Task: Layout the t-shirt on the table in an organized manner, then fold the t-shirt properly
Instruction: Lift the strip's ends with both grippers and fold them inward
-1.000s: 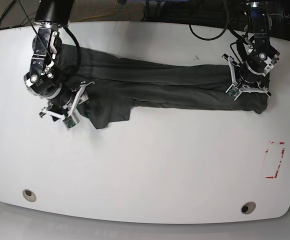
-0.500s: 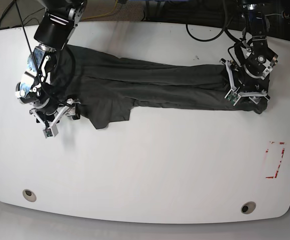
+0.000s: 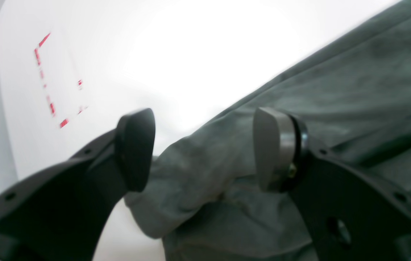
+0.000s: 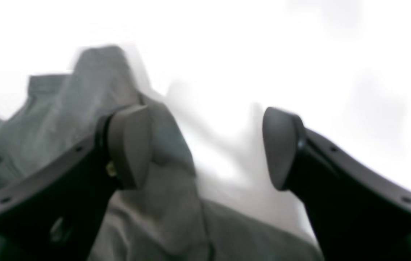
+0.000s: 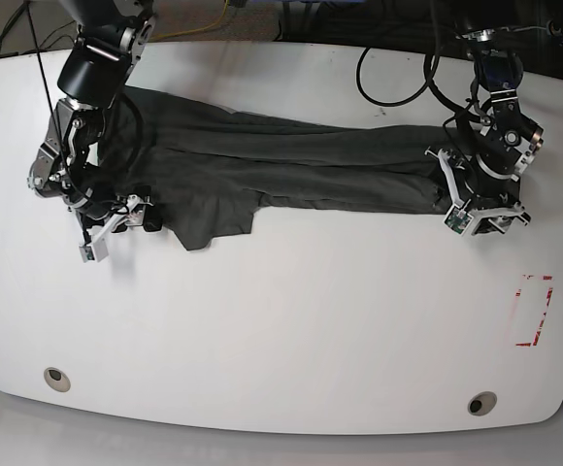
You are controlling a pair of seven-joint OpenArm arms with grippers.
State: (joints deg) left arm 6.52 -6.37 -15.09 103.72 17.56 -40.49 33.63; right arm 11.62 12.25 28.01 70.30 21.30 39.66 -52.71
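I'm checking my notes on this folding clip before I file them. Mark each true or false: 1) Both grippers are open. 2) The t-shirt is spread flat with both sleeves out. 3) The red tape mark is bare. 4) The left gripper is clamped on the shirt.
1) True: the left gripper and the right gripper both show a clear gap between their pads.
2) False: the t-shirt lies bunched in a long, narrow, wrinkled band across the table.
3) True: nothing lies on the red tape mark.
4) False: its jaws stand apart over the shirt's end, gripping nothing.
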